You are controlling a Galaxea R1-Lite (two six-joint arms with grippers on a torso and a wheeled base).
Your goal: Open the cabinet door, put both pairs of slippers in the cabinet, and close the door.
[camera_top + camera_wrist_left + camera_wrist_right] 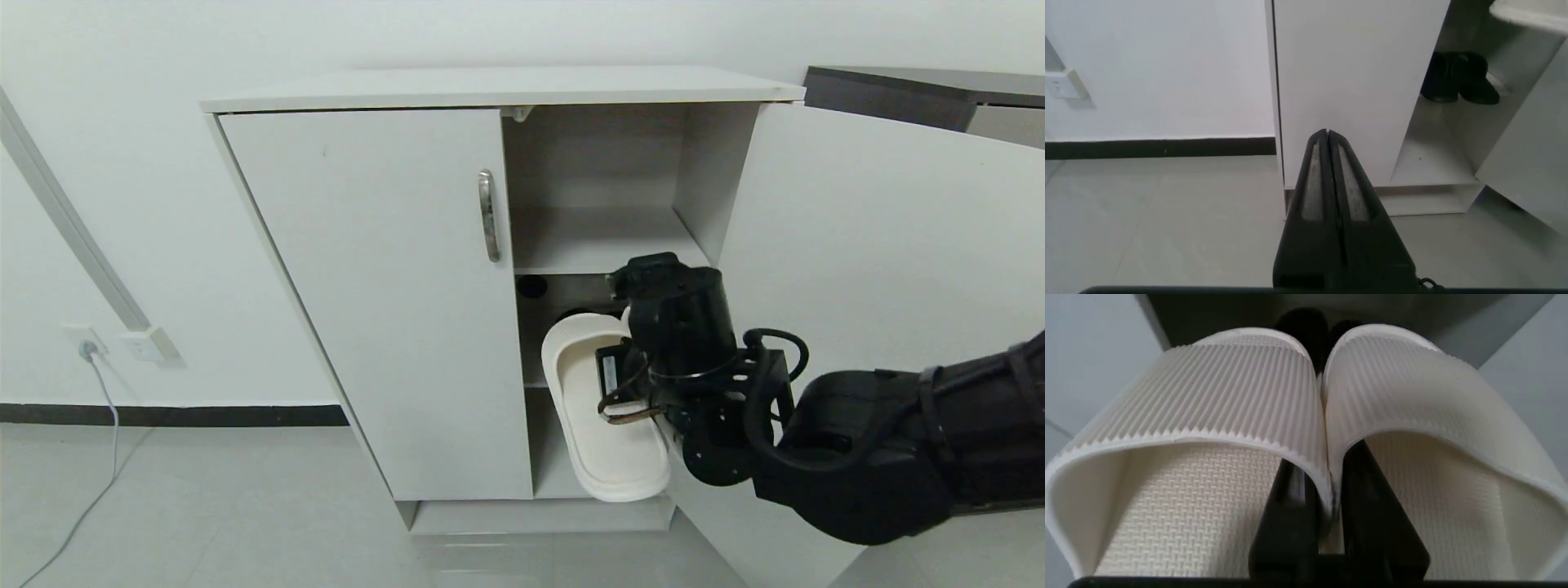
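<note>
The white cabinet has its right door swung open and its left door closed. My right gripper is shut on a pair of white slippers, held side by side in the cabinet opening at the middle shelf. In the right wrist view the fingers reach under the ribbed straps and pinch the white slippers together. A pair of black slippers lies on a shelf inside. My left gripper is shut and empty, low over the floor in front of the closed door.
The closed door carries a metal handle. A wall socket with a grey cable is at the left, and a dark desk stands behind the open door. Grey tiled floor lies open to the left.
</note>
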